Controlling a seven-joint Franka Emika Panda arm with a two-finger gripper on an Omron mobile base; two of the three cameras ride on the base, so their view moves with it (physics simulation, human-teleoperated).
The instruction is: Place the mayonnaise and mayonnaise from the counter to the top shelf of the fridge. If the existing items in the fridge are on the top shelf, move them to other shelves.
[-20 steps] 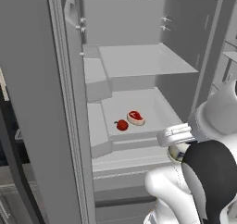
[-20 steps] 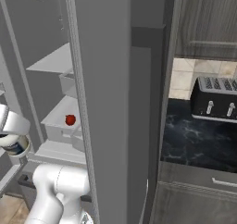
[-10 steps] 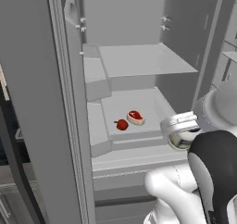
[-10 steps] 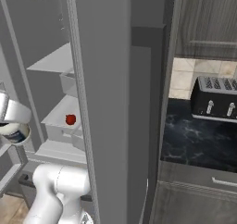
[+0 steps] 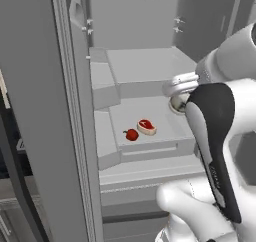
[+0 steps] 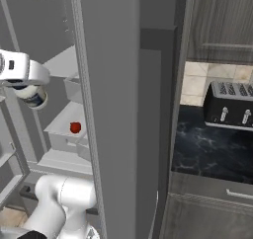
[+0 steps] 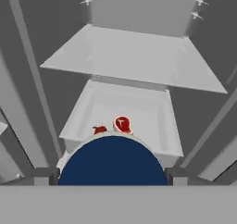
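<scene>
My gripper [image 7: 112,176] is shut on the wide white mayonnaise jar, whose dark navy lid [image 7: 112,162] bulges between the fingers [image 7: 44,174]. In the left base view the jar [image 5: 177,104] hangs under the hand, in front of the open fridge at its right side. The right base view has the jar [image 6: 33,96] at the far left. The top shelf [image 7: 134,56] lies bare ahead and above. On the shelf below it [image 5: 165,122] lie the red steak [image 5: 146,126] and the round red vegetable [image 5: 131,134]. The pale-yellow jar with the blue lid is out of view.
The thick grey fridge door [image 5: 40,111] stands open on the left, and the fridge's side wall [image 6: 118,109] rises on the right. Beyond it, the black counter [image 6: 212,149] carries a black toaster [image 6: 232,104] under dark wood-grain cupboards [image 6: 222,20].
The arm has lifted the held jar from beside the lower shelf up toward the level of the top shelf. The steak and the vegetable have not moved.
</scene>
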